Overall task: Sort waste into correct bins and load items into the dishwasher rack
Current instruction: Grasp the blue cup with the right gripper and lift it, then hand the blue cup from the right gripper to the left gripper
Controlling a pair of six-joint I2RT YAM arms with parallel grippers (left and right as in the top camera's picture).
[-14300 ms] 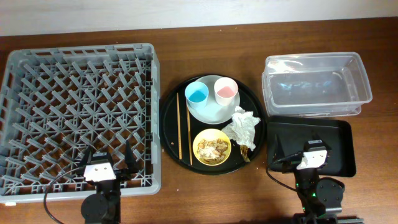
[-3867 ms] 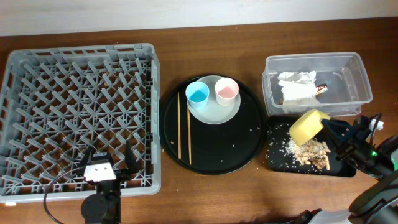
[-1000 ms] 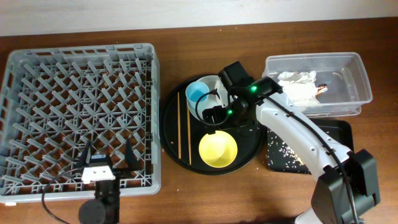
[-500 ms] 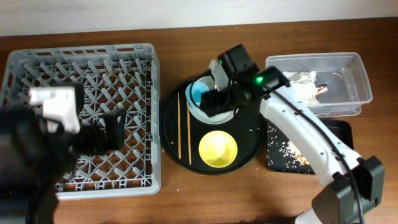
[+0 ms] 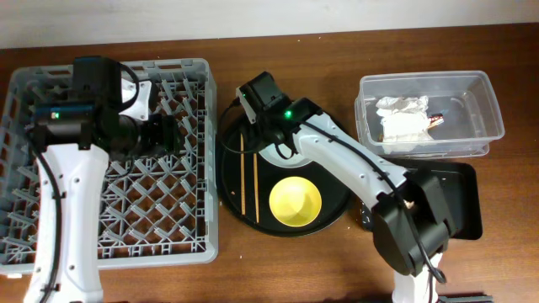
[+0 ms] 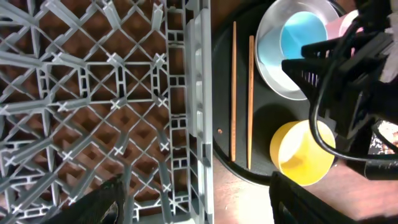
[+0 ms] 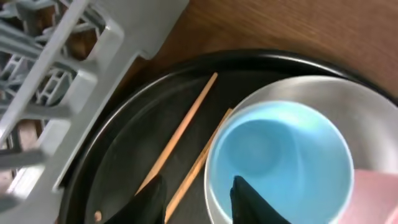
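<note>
My right gripper point(image 7: 199, 202) hangs open over the left side of the grey-green plate point(image 7: 323, 93). One finger is over the light-blue cup point(image 7: 280, 162), the other over the round black tray point(image 7: 112, 168). A wooden chopstick point(image 7: 202, 158) and the cup's rim lie between them. The pink cup point(image 7: 379, 193) shows at the frame edge. The yellow bowl point(image 5: 296, 202) stands empty on that tray. My left gripper point(image 6: 208, 202) is open and empty over the right edge of the grey dishwasher rack point(image 6: 93, 93). The white napkin point(image 5: 400, 122) lies in the clear tub point(image 5: 480, 93).
The right arm point(image 5: 354, 164) stretches across the round tray point(image 5: 232, 143) and hides most of the shallow black tray point(image 5: 463, 181). The two chopsticks point(image 5: 249, 172) lie side by side on the round tray's left part.
My right gripper has shifted left to the plate's left rim and its jaws have narrowed. My left arm has swung over the rack toward its right edge.
</note>
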